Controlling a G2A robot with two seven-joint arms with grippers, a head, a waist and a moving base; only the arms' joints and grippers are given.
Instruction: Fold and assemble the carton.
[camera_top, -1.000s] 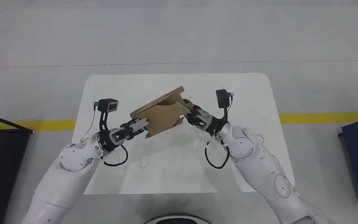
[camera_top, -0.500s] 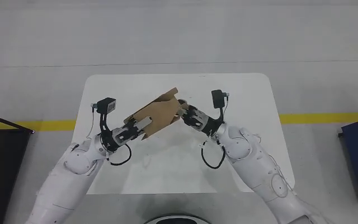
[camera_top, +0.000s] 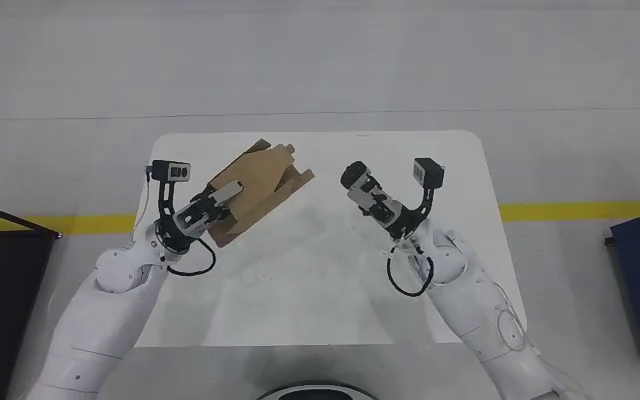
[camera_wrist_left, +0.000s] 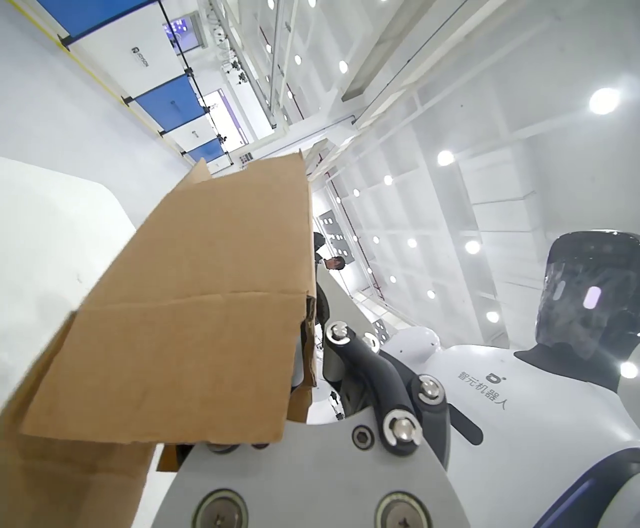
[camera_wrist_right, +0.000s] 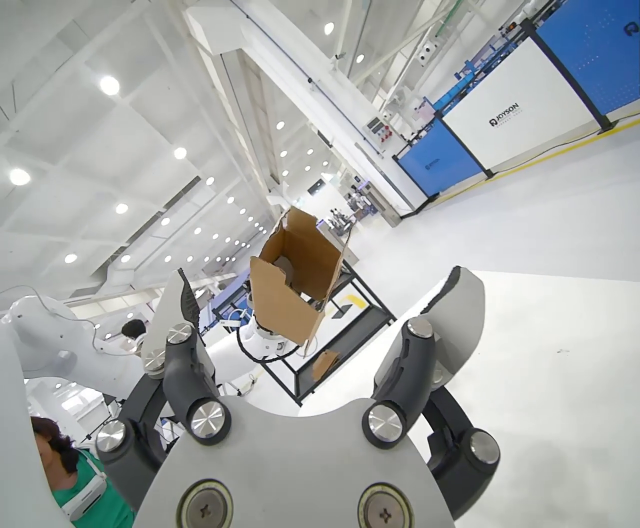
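Erecting step: left pincer (camera_top: 226, 192) clamps the brown cardboard carton (camera_top: 258, 180) aloft; right pincer (camera_top: 352, 178), spread wide, must next engage an unfolded flap.

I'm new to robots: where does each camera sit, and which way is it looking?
Top view: high on the robot, looking down at the table; the left gripper and right gripper show.
Left wrist view: on the left wrist, tilted upward, looking along its fingers at the held carton.
Right wrist view: on the right wrist, looking between its open fingers across at the carton.
Shared: all three show the carton.
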